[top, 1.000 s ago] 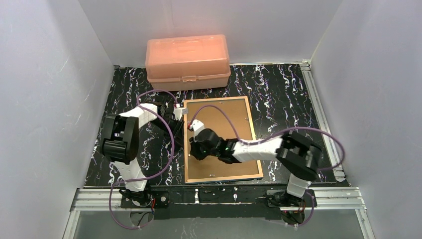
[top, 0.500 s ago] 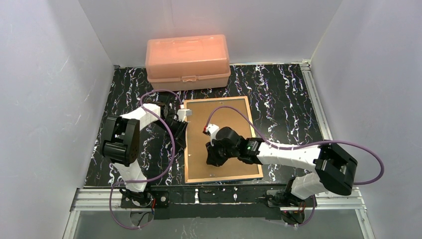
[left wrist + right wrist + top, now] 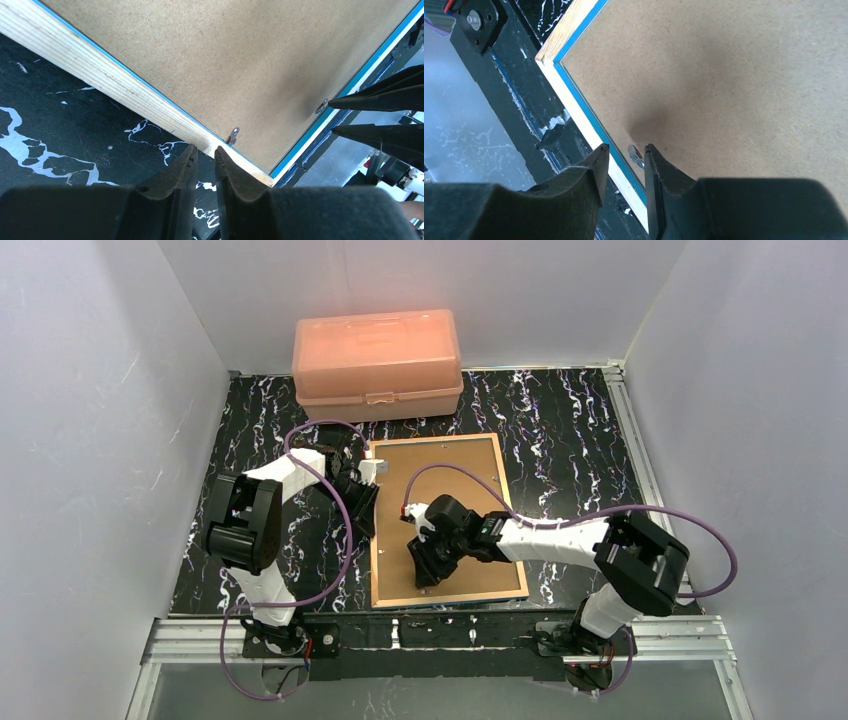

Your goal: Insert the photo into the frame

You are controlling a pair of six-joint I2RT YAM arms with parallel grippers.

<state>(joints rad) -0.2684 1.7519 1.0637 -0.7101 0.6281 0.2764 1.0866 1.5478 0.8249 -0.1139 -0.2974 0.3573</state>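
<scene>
Plainly, the main risk sits at the near rim of the frame (image 3: 100, 70), which lies face down on the table (image 3: 580, 440) with the brown backing board (image 3: 440, 480) filling its recess. The right gripper (image 3: 626, 150) hangs over that rim, its jaws apart and straddling a small metal tab (image 3: 636, 155) without clearly touching it. If the fingers come down off-centre, they could slide off the thin tab, scrape the board, or bend the tab instead of turning it. A sideways push could also shove the whole frame across the smooth table. The left gripper (image 3: 206, 150) hovers just beside the frame's left rim, its jaws only a narrow slit apart and holding nothing, so it is not pinning the frame down. A second tab (image 3: 232, 135) lies just past its tips.

The frame shows a pale, grained wooden back edge and a thin bright blue inner line. The photo is not visible in any view; whether it lies under the board cannot be told.
</scene>
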